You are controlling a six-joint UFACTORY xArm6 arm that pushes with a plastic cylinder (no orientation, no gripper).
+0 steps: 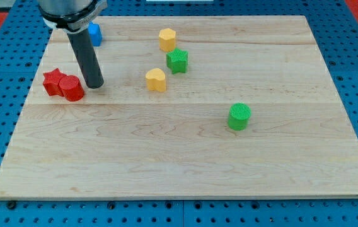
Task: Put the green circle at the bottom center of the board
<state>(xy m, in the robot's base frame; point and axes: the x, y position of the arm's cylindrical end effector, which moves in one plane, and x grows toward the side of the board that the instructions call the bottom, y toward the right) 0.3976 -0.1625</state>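
Observation:
The green circle (239, 116) stands on the wooden board (185, 164), right of the middle. My tip (94, 84) rests on the board at the left, far from the green circle, just right of a red circle (72, 88). The rod rises from there to the view's top left.
A red star (53, 82) touches the red circle on its left. A blue block (94, 33) sits behind the rod at the top left. A yellow hexagon (167, 39), a green star (177, 60) and a yellow heart (156, 80) cluster at the top centre.

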